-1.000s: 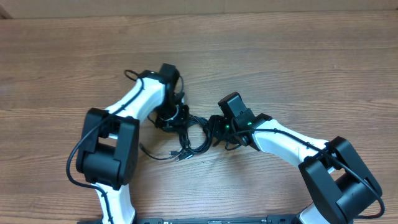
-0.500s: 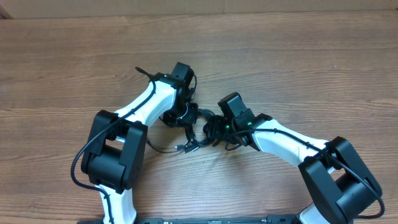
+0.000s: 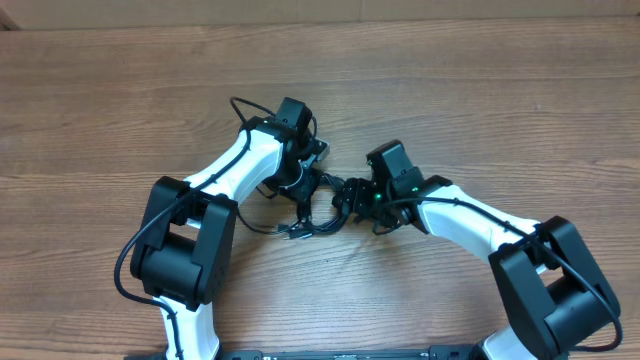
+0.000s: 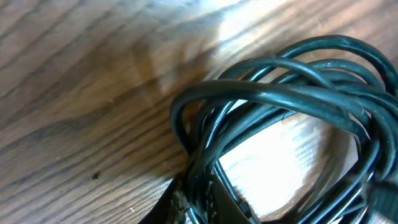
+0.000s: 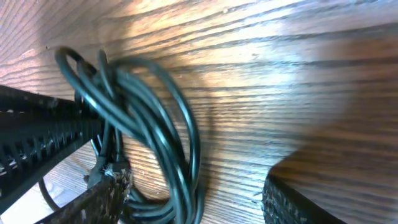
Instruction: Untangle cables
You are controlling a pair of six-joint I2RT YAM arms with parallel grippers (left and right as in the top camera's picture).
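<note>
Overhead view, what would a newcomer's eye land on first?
A knot of thin black cables sits in the middle of the wooden table. The left gripper seems to pinch the bundle from the far side, while the right gripper stands open right beside it.

cables [image 4: 292, 93] cut off at right and bottom edges, crossings indistinct overhead
</note>
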